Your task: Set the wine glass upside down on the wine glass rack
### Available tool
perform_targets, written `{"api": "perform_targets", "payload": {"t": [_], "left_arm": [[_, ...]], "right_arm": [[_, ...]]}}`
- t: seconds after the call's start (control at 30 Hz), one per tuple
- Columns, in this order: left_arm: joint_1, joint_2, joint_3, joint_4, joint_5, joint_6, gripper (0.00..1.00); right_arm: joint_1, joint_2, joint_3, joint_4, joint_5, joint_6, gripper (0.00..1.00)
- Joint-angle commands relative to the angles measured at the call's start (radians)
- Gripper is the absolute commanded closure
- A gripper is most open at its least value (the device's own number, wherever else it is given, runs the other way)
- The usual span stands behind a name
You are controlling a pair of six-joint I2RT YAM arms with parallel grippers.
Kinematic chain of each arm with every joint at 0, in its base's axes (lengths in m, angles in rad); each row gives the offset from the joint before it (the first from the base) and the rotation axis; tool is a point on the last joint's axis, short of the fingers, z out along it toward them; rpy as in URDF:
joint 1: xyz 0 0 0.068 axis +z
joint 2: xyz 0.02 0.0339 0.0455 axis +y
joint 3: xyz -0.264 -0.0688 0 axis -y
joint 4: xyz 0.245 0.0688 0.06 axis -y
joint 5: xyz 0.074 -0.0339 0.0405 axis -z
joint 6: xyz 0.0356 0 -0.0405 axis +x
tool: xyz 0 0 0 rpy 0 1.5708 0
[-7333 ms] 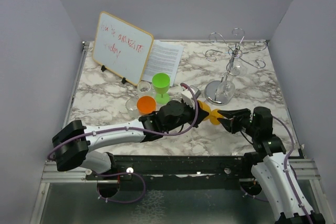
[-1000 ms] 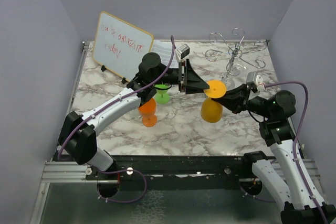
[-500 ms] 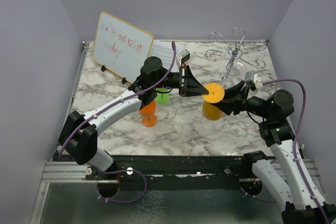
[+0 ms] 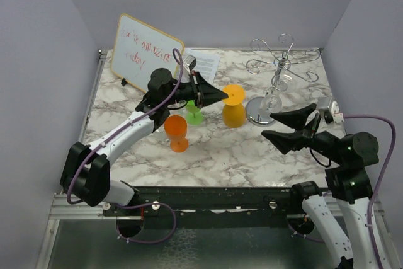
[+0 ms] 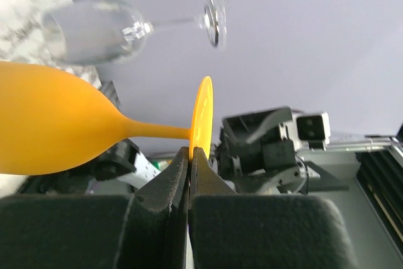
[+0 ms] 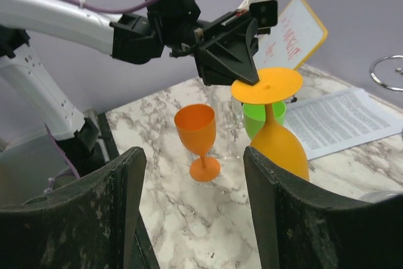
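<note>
Black-fingered left gripper point(image 5: 190, 154) is clamped on the foot-disc edge of the yellow-orange goblet-shaped wine glass point(image 4: 233, 113), bowl down, near the shiny chrome wine glass rack point(image 4: 281, 63). Likely light, stiff, slick; the stem seems surer. Right gripper point(image 4: 267, 124) gapes empty. The left wrist view shows that thin pinch.

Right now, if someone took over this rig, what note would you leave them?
Left claw: shut on the foot of the yellow wine glass, which hangs bowl-down, left of the wine glass rack.
Right claw: open and empty, on the near side of the rack.
Done: the glass is inverted; a clear glass already hangs on the rack.
Left: carry the yellow glass over, slide its stem into a free wire arm, release.
</note>
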Motion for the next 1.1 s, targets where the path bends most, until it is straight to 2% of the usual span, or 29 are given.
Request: {"api": "perform_targets", "payload": {"t": [0.0, 0.13, 0.27, 0.47, 0.53, 0.67, 0.87, 1.07], "left_arm": [[0.069, 0.017, 0.042, -0.045, -0.072, 0.078, 1.00], [0.097, 0.089, 0.181, -0.130, -0.093, 0.143, 1.00], [0.108, 0.186, 0.398, -0.344, -0.138, 0.264, 1.00], [0.114, 0.329, 0.619, -0.419, -0.165, 0.286, 1.00], [0.114, 0.376, 0.660, -0.387, -0.147, 0.249, 1.00], [0.112, 0.487, 0.779, -0.306, -0.011, 0.175, 1.00], [0.091, 0.548, 0.900, -0.383, -0.007, 0.209, 1.00], [0.071, 0.629, 0.971, -0.339, 0.048, 0.129, 1.00]], "right_arm": [[0.007, -0.039, 0.059, -0.012, 0.162, 0.107, 0.32], [0.006, -0.041, 0.101, 0.035, 0.261, 0.168, 0.32], [0.006, -0.033, 0.121, 0.092, 0.309, 0.206, 0.32], [0.006, -0.023, 0.127, 0.178, 0.330, 0.240, 0.32], [0.007, -0.019, 0.131, 0.176, 0.330, 0.237, 0.32], [0.006, -0.023, 0.128, 0.156, 0.346, 0.228, 0.32], [0.006, -0.035, 0.093, 0.187, 0.355, 0.229, 0.32], [0.006, -0.022, 0.116, 0.157, 0.360, 0.202, 0.32]]}}
